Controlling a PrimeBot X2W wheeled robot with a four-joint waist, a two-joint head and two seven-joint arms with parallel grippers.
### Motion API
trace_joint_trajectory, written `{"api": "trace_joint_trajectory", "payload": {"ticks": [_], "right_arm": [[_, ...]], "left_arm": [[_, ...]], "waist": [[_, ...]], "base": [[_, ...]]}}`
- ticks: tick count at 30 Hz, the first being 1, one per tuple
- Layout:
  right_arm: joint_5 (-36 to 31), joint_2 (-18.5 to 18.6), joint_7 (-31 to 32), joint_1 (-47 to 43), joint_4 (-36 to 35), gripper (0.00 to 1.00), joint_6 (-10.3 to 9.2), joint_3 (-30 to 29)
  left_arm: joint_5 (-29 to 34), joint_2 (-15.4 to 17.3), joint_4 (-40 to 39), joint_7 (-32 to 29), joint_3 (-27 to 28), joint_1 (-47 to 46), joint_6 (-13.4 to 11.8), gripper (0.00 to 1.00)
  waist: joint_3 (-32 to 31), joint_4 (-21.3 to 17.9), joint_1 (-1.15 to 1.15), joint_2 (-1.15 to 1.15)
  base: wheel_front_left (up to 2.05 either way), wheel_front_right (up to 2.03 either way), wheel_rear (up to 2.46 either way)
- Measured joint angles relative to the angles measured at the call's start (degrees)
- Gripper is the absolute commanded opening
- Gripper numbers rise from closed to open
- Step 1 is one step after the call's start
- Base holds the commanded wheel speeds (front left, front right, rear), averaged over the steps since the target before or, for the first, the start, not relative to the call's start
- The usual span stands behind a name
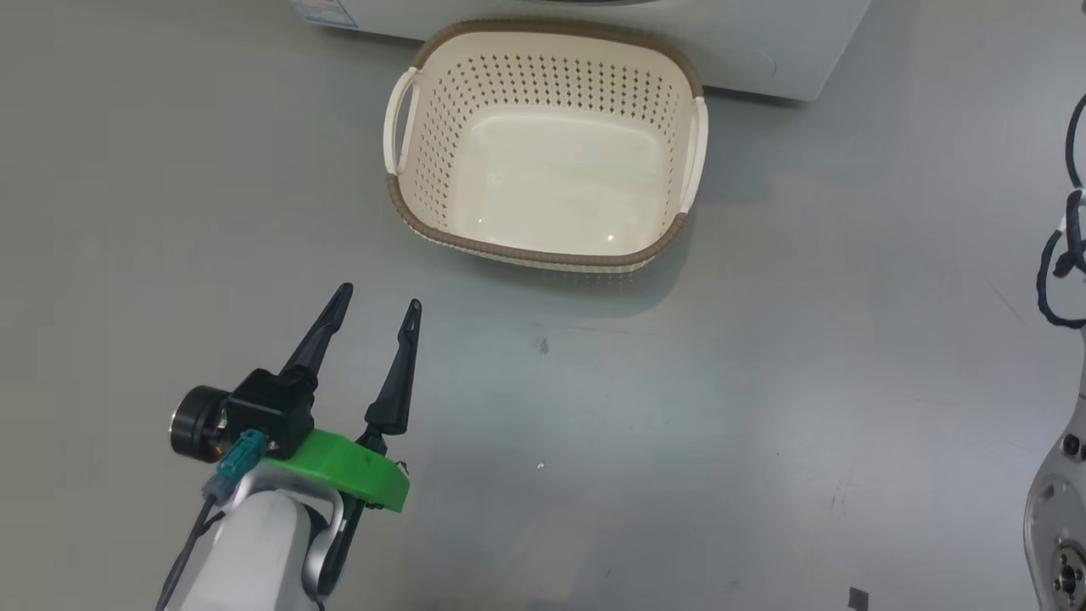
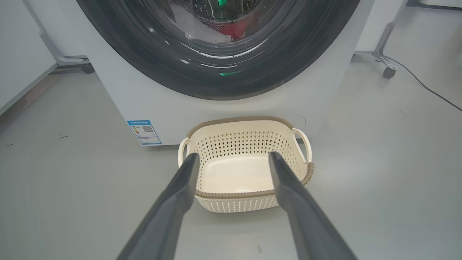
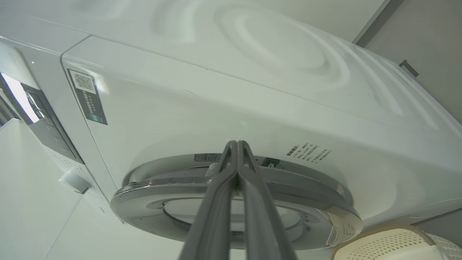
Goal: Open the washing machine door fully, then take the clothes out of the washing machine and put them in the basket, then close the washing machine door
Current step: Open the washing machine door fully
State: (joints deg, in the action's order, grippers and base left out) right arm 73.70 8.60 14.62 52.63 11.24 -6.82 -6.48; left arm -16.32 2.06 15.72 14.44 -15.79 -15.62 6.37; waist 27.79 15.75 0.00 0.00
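Directly before the washer [image 2: 252, 108], the basket [image 1: 441, 153] is set on the floor [image 1: 764, 424], below the shut door [image 2: 216, 85]; red and white clothes [image 2: 236, 29] are seen behind its glass. The left claw [image 1: 378, 297] is held spread, aimed at the basket. The right claw [image 3: 236, 144] is pressed together, pointed at the door's rim. A cable [image 2: 429, 90] is laid nearby.

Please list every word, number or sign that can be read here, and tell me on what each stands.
No text is legible enough to quote.
Blue label with a QR code, low on the washing machine front: too small.
Dark label with a QR code, on its white front: too small.
Grey printed lines next to the washing machine door: blurred.
Basket: no text.
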Motion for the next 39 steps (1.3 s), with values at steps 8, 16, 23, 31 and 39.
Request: {"api": "trace_joint_trajectory", "payload": {"ticks": [8,16,23,31,39], "right_arm": [[0.36,0.54,2.93,6.23,4.7,0.0,-0.41,0.69],[1.45,0.65,5.1,12.05,9.84,0.0,-0.43,0.24],[3.91,-0.41,6.86,14.72,15.6,0.0,-0.43,-1.35],[3.76,-0.41,8.62,18.68,20.17,0.0,-0.43,-0.15],[3.66,-0.08,9.59,23.04,22.99,0.0,-0.46,-0.54]], "left_arm": [[-2.14,-0.29,-0.11,0.0,-1.6,-1.68,0.07,1.0],[-3.87,-0.45,-0.3,0.0,-3.02,-2.61,0.08,1.0],[-5.7,-0.54,0.12,0.0,-4.37,-3.24,0.08,1.0],[-6.79,-0.58,0.31,0.0,-4.8,-3.27,0.05,1.0],[-8.49,-0.65,0.29,0.0,-6.13,-3.36,0.01,1.0]], "waist": [[2.7,1.98,0.0,0.0],[4.96,3.74,0.0,0.0],[6.29,5.3,0.0,0.0],[7.04,6.52,0.0,0.0],[7.67,7.43,0.0,0.0]], "base": [[0.0,0.0,0.0],[0.0,0.0,0.0],[0.0,0.0,0.0],[0.0,0.0,0.0],[0.0,0.0,0.0]]}}
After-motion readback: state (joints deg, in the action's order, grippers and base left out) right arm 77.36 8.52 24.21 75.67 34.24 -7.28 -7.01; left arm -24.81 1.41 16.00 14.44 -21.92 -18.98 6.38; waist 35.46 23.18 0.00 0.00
